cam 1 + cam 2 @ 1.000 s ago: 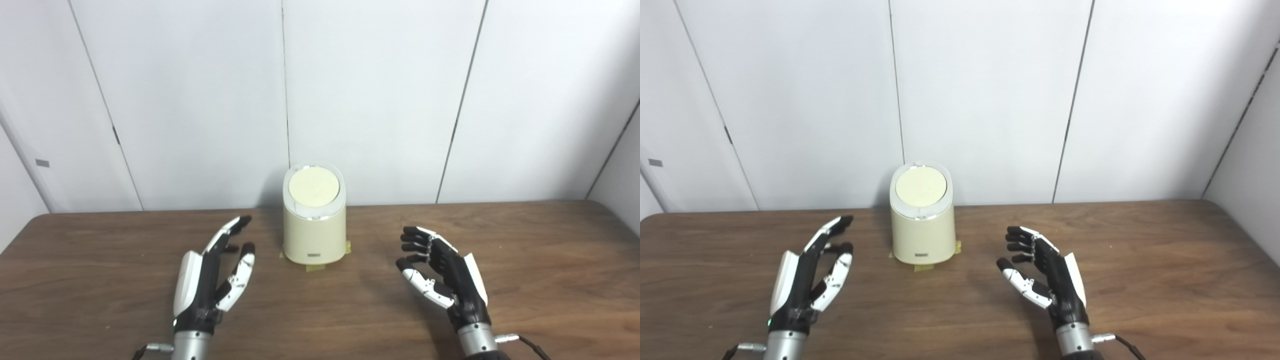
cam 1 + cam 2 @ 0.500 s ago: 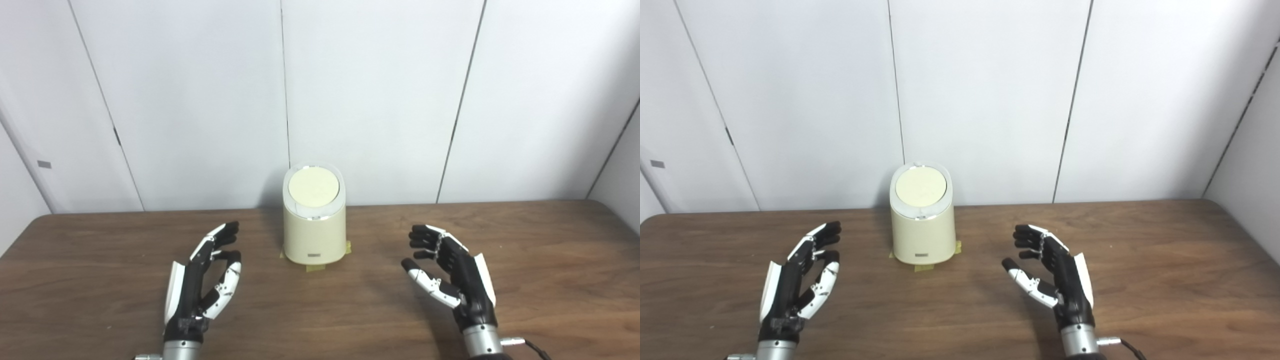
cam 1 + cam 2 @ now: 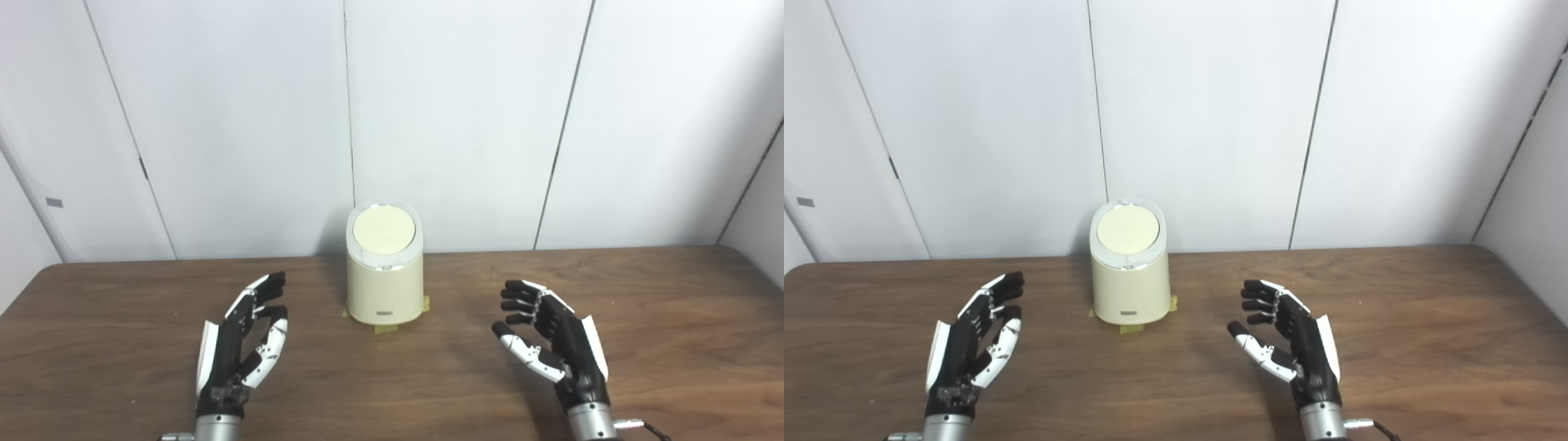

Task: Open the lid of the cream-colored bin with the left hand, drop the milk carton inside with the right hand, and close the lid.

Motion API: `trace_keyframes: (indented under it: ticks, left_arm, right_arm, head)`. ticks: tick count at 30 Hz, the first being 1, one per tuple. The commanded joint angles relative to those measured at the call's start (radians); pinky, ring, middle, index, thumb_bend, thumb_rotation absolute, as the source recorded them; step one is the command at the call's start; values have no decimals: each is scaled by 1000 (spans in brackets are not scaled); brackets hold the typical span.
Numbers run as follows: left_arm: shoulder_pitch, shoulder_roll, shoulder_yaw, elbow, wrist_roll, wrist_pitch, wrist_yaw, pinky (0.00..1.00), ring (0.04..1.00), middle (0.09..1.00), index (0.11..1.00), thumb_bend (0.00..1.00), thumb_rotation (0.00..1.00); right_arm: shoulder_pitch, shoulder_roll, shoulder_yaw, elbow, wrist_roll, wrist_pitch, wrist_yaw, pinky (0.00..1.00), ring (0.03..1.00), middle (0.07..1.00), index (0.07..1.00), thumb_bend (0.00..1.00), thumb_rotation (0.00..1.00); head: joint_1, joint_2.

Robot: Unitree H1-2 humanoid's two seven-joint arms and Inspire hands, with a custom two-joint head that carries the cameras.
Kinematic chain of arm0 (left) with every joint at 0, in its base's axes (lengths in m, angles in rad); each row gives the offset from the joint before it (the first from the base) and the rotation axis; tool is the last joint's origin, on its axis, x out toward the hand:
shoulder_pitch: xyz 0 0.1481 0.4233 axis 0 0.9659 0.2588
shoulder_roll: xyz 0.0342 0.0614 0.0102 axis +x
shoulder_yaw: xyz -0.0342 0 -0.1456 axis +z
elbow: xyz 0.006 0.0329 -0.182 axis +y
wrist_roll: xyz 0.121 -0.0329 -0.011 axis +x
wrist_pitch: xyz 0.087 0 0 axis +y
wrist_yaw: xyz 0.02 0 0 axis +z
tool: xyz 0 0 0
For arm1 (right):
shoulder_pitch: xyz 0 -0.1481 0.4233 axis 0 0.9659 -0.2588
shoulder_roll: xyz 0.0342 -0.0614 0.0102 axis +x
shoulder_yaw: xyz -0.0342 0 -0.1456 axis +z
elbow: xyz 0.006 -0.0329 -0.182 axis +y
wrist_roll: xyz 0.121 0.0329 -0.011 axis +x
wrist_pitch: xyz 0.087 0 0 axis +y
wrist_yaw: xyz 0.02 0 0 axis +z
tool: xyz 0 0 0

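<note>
You're seeing bin sitting mid-table, near back edge, lid on; left hand & right hand flanking, nearer you.

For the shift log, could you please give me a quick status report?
Left hand open, right hand open, both empty. Cream bin upright, lid shut. No milk carton in view. Nothing in the way.

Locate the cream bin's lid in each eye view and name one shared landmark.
Left eye view: the lid sits just left of picture centre, closed on the bin.
Right eye view: the lid sits further left.
Shared landmark: the yellow tape at the bin's base.
</note>
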Motion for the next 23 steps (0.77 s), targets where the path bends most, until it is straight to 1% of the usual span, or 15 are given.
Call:
trace_keyframes:
  ticks: [1,5,8,11,13,16,19,23]
  left_arm:
    - [46,-23,-7,38,9,3,-8,707,794,809,793,199,415]
    - [44,-20,-7,37,0,8,-14,705,795,811,795,189,405]
    - [44,-27,-2,24,-49,43,-44,720,802,817,800,188,395]
    - [45,-31,-1,17,-63,66,-58,711,794,808,795,177,328]
    - [46,-34,-1,12,-54,77,-59,703,789,804,792,179,311]
    - [42,-33,0,18,-41,81,-58,701,791,804,791,183,321]
    - [37,-31,0,30,-37,77,-59,699,790,802,790,174,280]
    - [38,-31,0,27,-29,81,-55,703,790,800,786,181,310]
  right_arm:
    - [15,2,5,23,1,-52,6,573,649,687,685,284,173]
    - [9,-2,10,32,-13,-54,7,567,653,692,688,284,225]
    - [7,-3,13,34,-16,-49,11,572,658,698,690,288,246]
    - [6,-6,18,34,-25,-42,15,570,660,698,691,306,282]
    - [5,-8,22,34,-33,-46,15,571,660,698,691,310,299]
    - [0,-10,25,43,-37,-55,14,564,657,694,688,309,287]
    - [-2,-12,28,43,-28,-56,24,568,661,696,691,306,268]
    - [-1,-12,28,39,-26,-56,29,572,663,697,690,305,257]
  head:
    - [-1,2]
    - [-2,7]
    - [-3,7]
    - [-3,7]
    - [-2,8]
    - [-3,3]
    - [-4,2]
    - [-4,2]
